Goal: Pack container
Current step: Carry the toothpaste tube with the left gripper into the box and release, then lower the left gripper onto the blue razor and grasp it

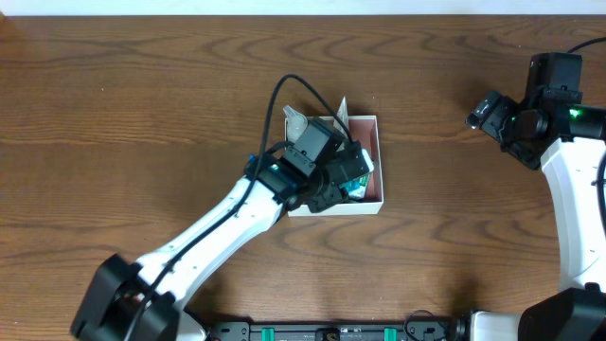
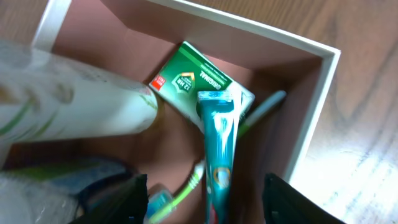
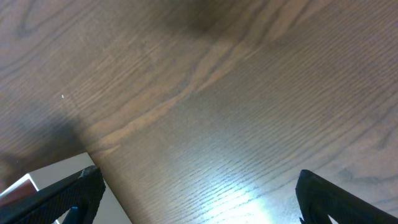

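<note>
Bare wooden table (image 1: 133,104) stretches open across the left. The left arm reaches diagonally up from the near edge to the middle, where the container (image 1: 382,161) sits with a white tube sticking up at its far rim. The left gripper (image 2: 208,208) hovers inside it, fingers half open and clamping nothing. Below lie a white bottle (image 2: 87,106) along the left wall, a green box (image 2: 189,78) and a teal razor (image 2: 219,143) overlapping that box. Right of the container, clear wood runs to the right gripper (image 3: 199,199), which hangs wide open and empty above the far right tabletop.
</note>
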Available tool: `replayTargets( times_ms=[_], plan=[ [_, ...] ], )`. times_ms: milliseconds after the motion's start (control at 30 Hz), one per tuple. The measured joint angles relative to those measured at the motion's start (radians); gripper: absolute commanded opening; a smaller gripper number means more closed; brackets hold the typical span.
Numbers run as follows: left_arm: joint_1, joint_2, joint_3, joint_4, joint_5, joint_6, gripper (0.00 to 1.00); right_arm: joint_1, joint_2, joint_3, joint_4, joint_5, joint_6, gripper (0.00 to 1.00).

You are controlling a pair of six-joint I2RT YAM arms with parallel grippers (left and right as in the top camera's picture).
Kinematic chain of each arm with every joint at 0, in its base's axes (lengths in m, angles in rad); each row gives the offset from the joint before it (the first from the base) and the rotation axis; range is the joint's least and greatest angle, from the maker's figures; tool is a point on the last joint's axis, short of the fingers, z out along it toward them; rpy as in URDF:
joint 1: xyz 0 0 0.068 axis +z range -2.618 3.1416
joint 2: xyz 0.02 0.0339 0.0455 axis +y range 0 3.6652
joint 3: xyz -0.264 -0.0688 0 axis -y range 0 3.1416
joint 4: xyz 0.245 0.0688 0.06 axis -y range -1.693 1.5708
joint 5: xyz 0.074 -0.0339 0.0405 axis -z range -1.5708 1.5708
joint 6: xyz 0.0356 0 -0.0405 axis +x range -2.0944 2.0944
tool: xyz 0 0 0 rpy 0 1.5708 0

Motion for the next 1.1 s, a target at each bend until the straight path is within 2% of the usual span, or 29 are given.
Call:
replayTargets(
  times_ms=[133,233,400,500,667,833,933,1100],
  plan=[
    [0.018,-0.124,0.0,-0.133,-0.014,-0.05,0.62,0.0,0.0,0.0,-0.001,0.0,0.0,0.99],
    [0.071,-0.238,0.0,-0.249,-0.076,-0.121,0.62,0.0,0.0,0.0,0.0,0.0,0.0,0.99],
    [0.256,-0.293,0.001,-0.312,-0.172,-0.298,0.62,0.0,0.0,0.0,0.0,0.0,0.0,0.99],
    [0.36,-0.25,0.001,-0.301,-0.2,-0.416,0.61,0.0,0.0,0.0,0.0,0.0,0.0,0.99],
    [0.438,-0.105,-0.001,-0.262,-0.214,-0.536,0.62,0.0,0.0,0.0,0.0,0.0,0.0,0.99],
    [0.441,0.092,-0.003,-0.197,-0.209,-0.577,0.61,0.0,0.0,0.0,-0.001,0.0,0.0,0.99],
    [0.441,0.202,-0.004,-0.163,-0.19,-0.594,0.48,0.0,0.0,0.0,0.0,0.0,0.0,0.99],
    [0.441,0.295,-0.008,-0.122,-0.151,-0.599,0.47,0.0,0.0,0.0,0.0,0.0,0.0,0.99]
  ],
)
